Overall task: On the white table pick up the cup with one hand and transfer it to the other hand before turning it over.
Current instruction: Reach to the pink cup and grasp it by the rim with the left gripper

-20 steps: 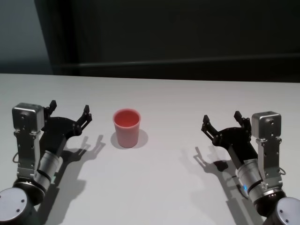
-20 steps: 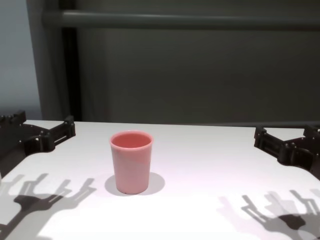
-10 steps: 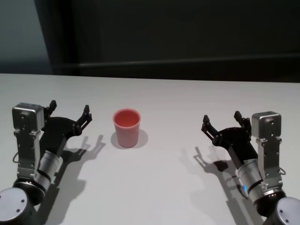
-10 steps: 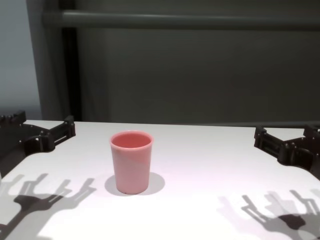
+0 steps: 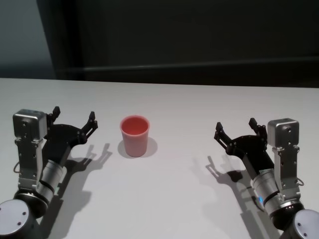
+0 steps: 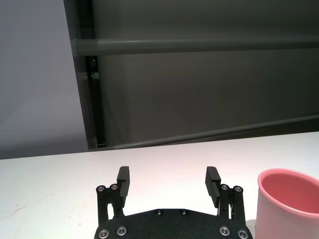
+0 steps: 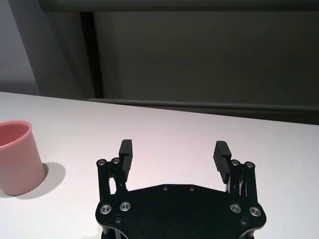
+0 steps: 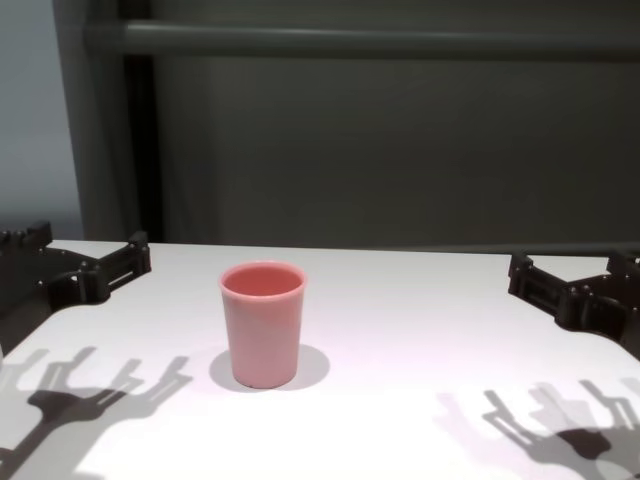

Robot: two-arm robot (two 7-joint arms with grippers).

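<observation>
The pink cup [image 5: 134, 135] stands upright, rim up, on the white table [image 5: 174, 194], left of centre. It also shows in the chest view [image 8: 263, 323], the left wrist view [image 6: 287, 204] and the right wrist view [image 7: 17, 157]. My left gripper [image 5: 74, 118] is open and empty, hovering just left of the cup and apart from it; its fingers [image 6: 123, 180] show spread. My right gripper [image 5: 236, 128] is open and empty, well to the right of the cup, fingers [image 7: 125, 152] spread.
The table's far edge [image 5: 159, 82] meets a dark wall with a grey rail [image 8: 350, 40]. Bare tabletop lies between the cup and the right gripper and in front of both arms.
</observation>
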